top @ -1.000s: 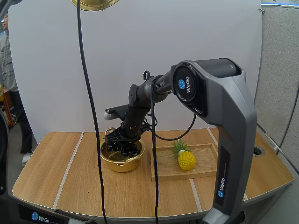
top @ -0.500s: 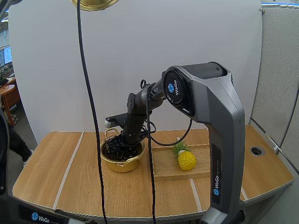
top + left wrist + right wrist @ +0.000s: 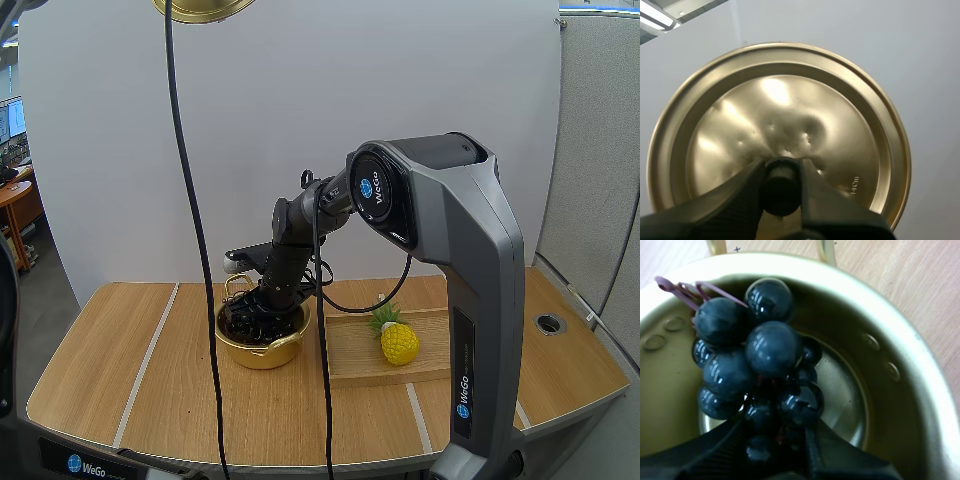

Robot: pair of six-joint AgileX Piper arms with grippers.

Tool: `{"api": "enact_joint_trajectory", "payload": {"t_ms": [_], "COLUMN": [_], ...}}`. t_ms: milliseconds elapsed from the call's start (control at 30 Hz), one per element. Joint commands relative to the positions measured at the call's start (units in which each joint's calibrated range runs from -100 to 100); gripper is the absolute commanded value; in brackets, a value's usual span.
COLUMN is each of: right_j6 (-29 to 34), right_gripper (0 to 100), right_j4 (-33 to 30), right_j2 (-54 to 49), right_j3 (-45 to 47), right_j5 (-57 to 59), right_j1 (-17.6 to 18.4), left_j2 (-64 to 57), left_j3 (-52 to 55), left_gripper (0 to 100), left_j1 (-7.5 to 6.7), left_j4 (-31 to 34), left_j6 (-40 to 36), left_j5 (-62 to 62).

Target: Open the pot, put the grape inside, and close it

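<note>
My right end effector [image 3: 775,440] reaches down into the open pot [image 3: 920,405]. Its two black fingers [image 3: 705,455] are set narrow around the lower berries of the bunch of grapes [image 3: 760,360], so the bunch is pinched between them. The grapes sit inside the pot's golden wall, just ahead of my fingertips, with the dark glossy berries over the shiny floor and the purplish stem pointing toward the far rim. Whether the lowest berries touch the floor I cannot tell.

In the high view my right arm bends down from its tall grey base to the pot, which stands on the counter [image 3: 130,370]. To the right of this end effector, just beside the pot, lies a wooden tray [image 3: 350,365] with a yellow pineapple [image 3: 399,343] on it, well clear of my fingers.

My left end effector [image 3: 781,170] is closed on the black knob [image 3: 781,192] of the lid [image 3: 790,100] — one finger on each side of the knob, tips pressed against it. The lid's golden, dimpled face spreads out just beyond the fingertips. The lid is held high, well above the pot and my right end effector.
</note>
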Motion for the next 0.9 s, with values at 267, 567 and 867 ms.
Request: {"api": "enact_joint_trajectory", "payload": {"t_ms": [267,567,867], "right_j6": [0.0,0.0,0.0], "right_gripper": [100,100,100], "right_j4": [-1.0,-0.9,-0.9], "right_j2": [-0.1,-4.0,-18.4], "right_j3": [0.9,0.9,0.9], "right_j5": [8.3,9.9,10.9], "right_j1": [0.0,0.0,0.0], "left_j2": [-0.5,-0.5,-0.5], "left_j3": [-0.4,-0.4,-0.4], "left_gripper": [0,0,0], "left_j1": [-0.21,-0.21,-0.21], "left_j4": [0.3,0.3,0.3], "left_j6": [-0.1,-0.1,-0.1], "left_j5": [-2.5,-2.5,-2.5]}}
